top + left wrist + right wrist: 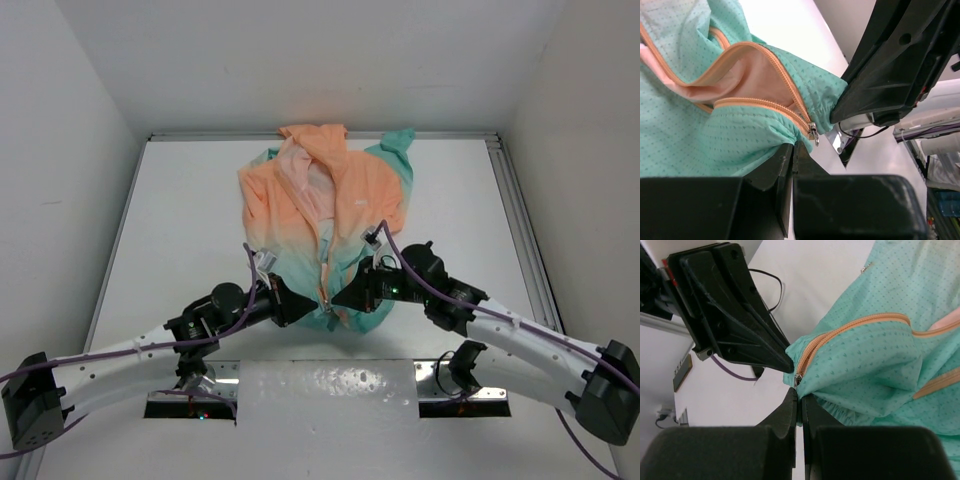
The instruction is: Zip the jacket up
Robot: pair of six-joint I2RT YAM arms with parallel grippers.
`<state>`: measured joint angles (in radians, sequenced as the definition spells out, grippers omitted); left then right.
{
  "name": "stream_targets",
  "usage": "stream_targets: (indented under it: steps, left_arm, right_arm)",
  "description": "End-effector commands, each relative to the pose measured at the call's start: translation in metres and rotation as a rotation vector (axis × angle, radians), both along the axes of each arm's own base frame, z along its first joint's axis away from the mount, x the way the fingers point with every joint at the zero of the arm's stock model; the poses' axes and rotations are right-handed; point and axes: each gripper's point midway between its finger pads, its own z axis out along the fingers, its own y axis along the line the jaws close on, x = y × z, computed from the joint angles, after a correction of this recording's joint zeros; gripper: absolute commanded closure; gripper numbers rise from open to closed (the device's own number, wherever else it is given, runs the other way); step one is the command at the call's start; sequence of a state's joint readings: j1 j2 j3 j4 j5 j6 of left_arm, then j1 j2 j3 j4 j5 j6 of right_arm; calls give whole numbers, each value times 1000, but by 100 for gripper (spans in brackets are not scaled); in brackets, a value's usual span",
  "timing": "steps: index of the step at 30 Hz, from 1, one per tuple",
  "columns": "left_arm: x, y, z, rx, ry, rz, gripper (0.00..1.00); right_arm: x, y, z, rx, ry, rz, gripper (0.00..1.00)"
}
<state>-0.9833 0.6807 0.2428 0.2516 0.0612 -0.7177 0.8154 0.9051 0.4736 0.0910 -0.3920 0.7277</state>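
As seen from above, on the middle of white table: jacket, front side up, hood toward the far edge, orange at top and mint at bottom. Open along most of the front, with pale pink lining showing between the two sides.

At the near hem, left gripper and right gripper, tips almost meeting, one on each side of zipper.

From left wrist: fingers pressed together, mint hem cloth pinched between them. From right wrist: much the same, fingers closed tight on the hem fold just under the zipper end. Cloth bunched at both pinches.

Orange zipper teeth joined only at the very bottom, parting just above. Small metal slider at that bottom end, between the two tips, close above the right fingers; cannot tell if touching them.
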Motion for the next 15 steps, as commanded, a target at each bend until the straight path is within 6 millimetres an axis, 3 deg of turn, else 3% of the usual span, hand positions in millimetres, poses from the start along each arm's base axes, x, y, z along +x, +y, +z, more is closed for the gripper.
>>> stream_targets:
  steps: [1, 6, 15]
  left_arm:
    - [0, -4, 14, 2, -39, -12, 100]
    - [0, -4, 9, 24, -33, -14, 100]
    - [-6, -10, 20, 13, -46, -66, 100]
  right_arm:
    - [15, 9, 24, 37, -20, -46, 100]
    - [24, 16, 31, 30, 4, -67, 100]
    - [50, 28, 7, -96, 73, -129, 100]
